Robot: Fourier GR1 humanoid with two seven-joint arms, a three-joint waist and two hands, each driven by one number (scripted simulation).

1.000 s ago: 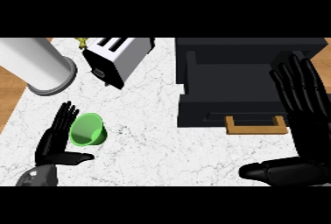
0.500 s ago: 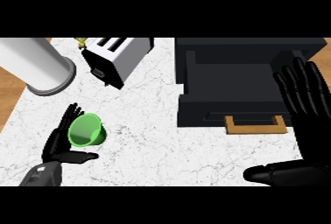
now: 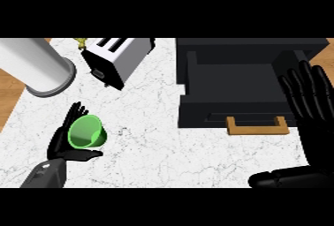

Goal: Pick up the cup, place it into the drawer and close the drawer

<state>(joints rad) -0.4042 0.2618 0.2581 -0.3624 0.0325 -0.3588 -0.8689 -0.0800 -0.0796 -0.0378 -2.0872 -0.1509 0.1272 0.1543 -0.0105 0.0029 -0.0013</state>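
Left hand (image 3: 65, 141) at the cup (image 3: 87, 132), lower left of the marble desk (image 3: 150, 150). The green cup stands upright with its mouth toward the viewer, cradled against the palm; the fingers (image 3: 74, 115) stand behind it and the thumb reaches along its near side, so the hand is closing round the cup but not yet wrapped tight. Compared with a second ago, the cup sits further into the palm and the hand has drawn slightly inward toward the cup, which suggests the grasp is being secured before a lift. The drawer (image 3: 228, 92) stands open at upper right, its wooden handle (image 3: 257, 126) facing the robot, well apart from the cup. Right hand (image 3: 312, 101) rests open beside the drawer, fingers straight. Placing and closing remain undone.
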